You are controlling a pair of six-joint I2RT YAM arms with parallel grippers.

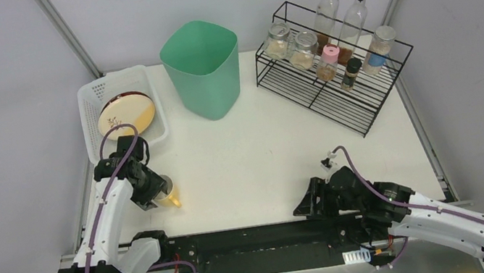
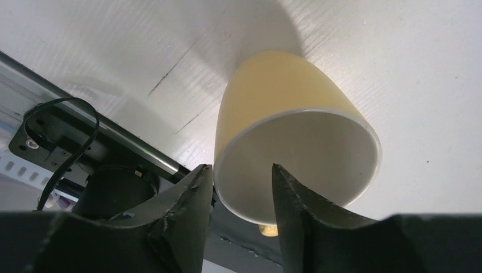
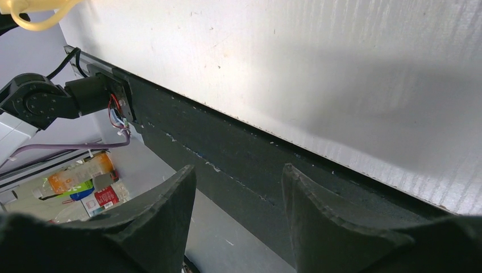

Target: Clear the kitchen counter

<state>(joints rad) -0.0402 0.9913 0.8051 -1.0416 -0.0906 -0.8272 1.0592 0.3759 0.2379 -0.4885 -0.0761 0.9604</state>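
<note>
White bench (image 1: 264,155) fills the scene beneath my arms. At its near left, my left pincer (image 2: 241,170) is closing on the rim of a tilted yellow cup (image 2: 284,96). My right pincer (image 3: 239,169) hangs with fingers apart over the near edge. Farther back stand a basket (image 1: 90,102), a green bin (image 1: 204,76) and a rack (image 1: 320,91).
</note>
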